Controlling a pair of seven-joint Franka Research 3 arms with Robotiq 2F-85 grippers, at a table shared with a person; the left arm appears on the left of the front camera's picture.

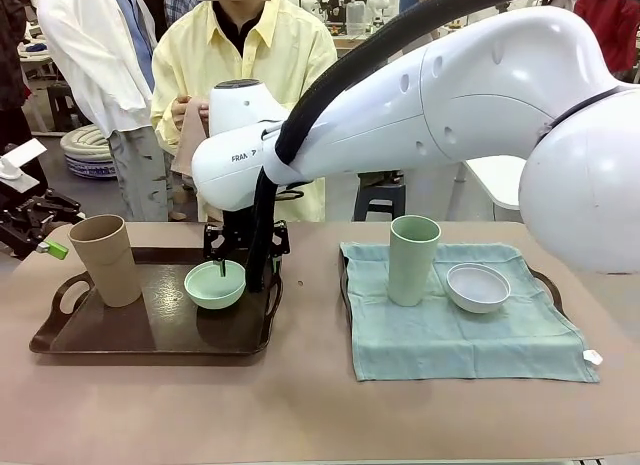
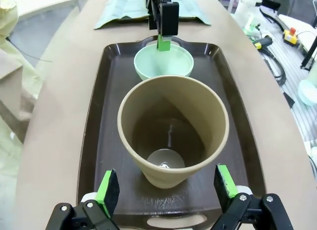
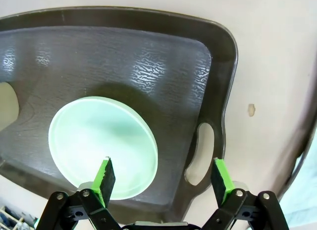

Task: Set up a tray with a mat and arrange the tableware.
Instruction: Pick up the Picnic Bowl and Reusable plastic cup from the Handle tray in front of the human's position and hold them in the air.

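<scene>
Status: both claws wide open, nothing held. Right gripper (image 3: 161, 165) reaches across and hangs low over the mint bowl (image 3: 101, 143). One pad is over the bowl's near rim, the other at the outer edge of the dark tray (image 3: 148, 57), just beyond its handle cutout. I can't tell whether it touches. Left gripper (image 2: 166, 183) has the tan tumbler (image 2: 171, 126) upright just ahead, lined up in the gap between its pads and clear of both. The mint bowl is farther ahead on the same tray, just beyond the tumbler. Off to the right claw's side is the second tray (image 1: 548, 283). It has the pale green mat (image 1: 470, 335) spread over it, with the pale green tumbler (image 1: 412, 260) upright and the whitish bowl (image 1: 477, 287) just beside it on the cloth. My read: about half done. That set looks finished. The dark tray has no mat, so its tumbler and bowl probably still need arranging or moving, and the bowl looks like the next pick. Surface: a matte tan table (image 1: 300, 405), flat, with a few creases in the cloth near the front edge. Room: a person in a yellow shirt (image 1: 250, 55) stands at the far side, beyond the right claw, holding something tan. There's another person behind, a stool, and clutter past the left end of the table.
</scene>
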